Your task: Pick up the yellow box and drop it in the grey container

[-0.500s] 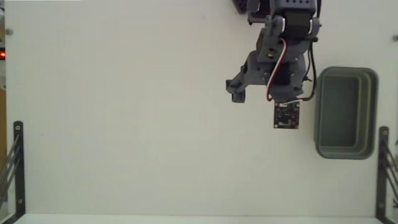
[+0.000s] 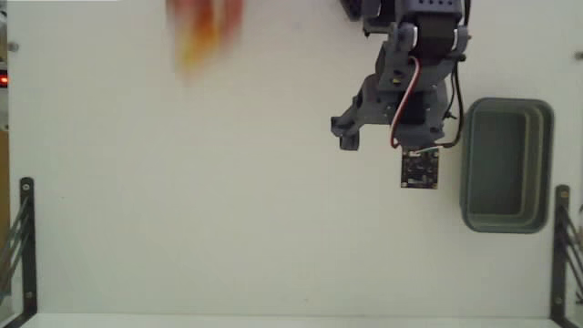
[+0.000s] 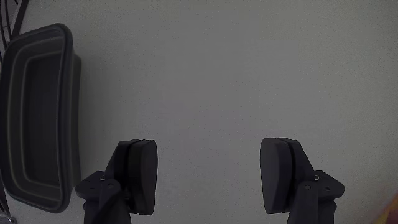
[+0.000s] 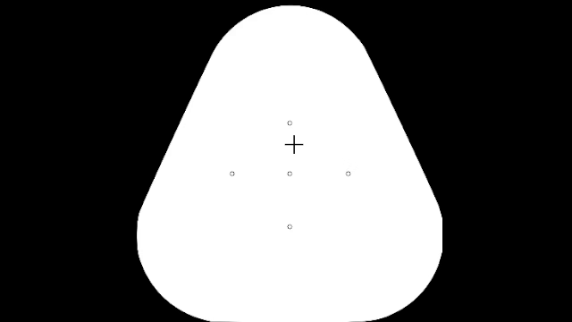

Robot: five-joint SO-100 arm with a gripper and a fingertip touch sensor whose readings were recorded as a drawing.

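Fingers point(image 3: 209, 180) gape wide and empty over bare white bench point(image 2: 228, 228); wait until the blurred yellow-orange smear point(image 2: 202, 32), possibly the box, settles before reaching.

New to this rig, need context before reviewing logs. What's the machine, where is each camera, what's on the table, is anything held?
It is a small dark grey robot arm standing on a white table. The fixed view looks straight down on the table. The wrist view comes from a camera riding on the arm, looking past its gripper; the two dark fingers are spread apart with only bare table between them, so nothing is held. The grey container sits at the right of the fixed view, beside the arm, and looks empty. A blurred yellow-orange shape at the top left of that view is probably the yellow box, but it is too smeared to say for sure.
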